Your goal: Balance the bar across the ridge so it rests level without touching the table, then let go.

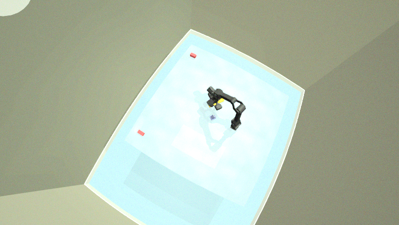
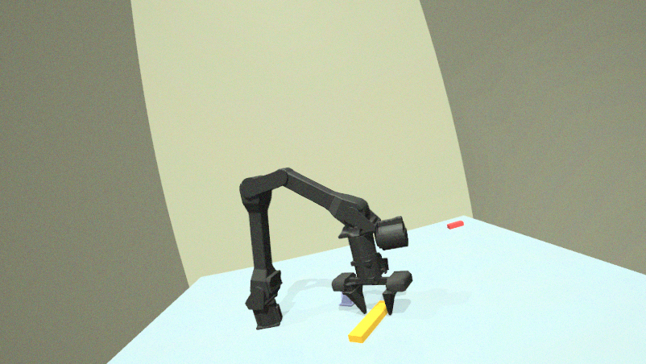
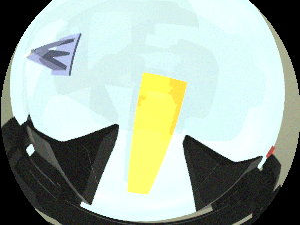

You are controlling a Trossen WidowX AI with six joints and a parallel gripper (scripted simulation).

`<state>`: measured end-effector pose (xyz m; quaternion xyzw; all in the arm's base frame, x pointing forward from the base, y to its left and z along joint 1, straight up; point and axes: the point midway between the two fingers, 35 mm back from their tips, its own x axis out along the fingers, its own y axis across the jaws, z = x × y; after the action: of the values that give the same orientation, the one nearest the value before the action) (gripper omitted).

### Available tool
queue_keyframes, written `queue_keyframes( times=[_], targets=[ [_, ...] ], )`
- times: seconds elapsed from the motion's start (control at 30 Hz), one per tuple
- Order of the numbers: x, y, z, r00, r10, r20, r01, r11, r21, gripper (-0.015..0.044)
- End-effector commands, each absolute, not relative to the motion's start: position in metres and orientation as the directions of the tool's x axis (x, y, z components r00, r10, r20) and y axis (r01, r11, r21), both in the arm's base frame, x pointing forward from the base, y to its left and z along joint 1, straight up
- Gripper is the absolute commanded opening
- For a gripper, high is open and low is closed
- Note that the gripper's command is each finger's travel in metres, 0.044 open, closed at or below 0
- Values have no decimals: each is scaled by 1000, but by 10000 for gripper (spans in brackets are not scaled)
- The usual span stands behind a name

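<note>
A yellow bar point(image 2: 367, 324) point(image 3: 157, 129) point(image 1: 219, 101) lies flat on the pale blue table point(image 2: 519, 307). My gripper point(image 2: 375, 310) point(image 3: 151, 135) is open and lowered over the bar's far end, one finger on each side of it, tips close to the table. The bar runs lengthwise between the fingers in the wrist view. The ridge point(image 3: 57, 52) point(image 2: 345, 299) point(image 1: 212, 117), a small purple wedge, stands on the table beside the gripper, apart from the bar and partly hidden behind a finger in the exterior view.
Two small red blocks point(image 1: 193, 55) point(image 1: 141, 133) lie far off on the table; one of them also shows in the exterior view point(image 2: 454, 224). The arm's base point(image 2: 267, 316) stands left of the ridge.
</note>
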<state>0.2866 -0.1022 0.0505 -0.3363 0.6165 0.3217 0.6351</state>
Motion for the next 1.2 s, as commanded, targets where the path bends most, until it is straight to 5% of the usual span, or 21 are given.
queue_keyframes(
  times=[0.0, 0.3, 0.53, 0.77, 0.87, 1.17],
  targets=[
    [285, -103, 48, 28, -10, -1000, -820, 572, -28, 315],
    [285, -103, 48, 28, -10, -1000, -820, 572, -28, 315],
    [286, -102, 49, 30, -5, -1000, -823, 567, -27, 131],
    [286, -102, 49, 30, -5, -1000, -823, 567, -27, 85],
    [286, -102, 53, 30, -5, -1000, -823, 567, -27, 6],
    [289, -103, 75, 30, -6, -1000, -823, 568, -28, 0]
  ],
)
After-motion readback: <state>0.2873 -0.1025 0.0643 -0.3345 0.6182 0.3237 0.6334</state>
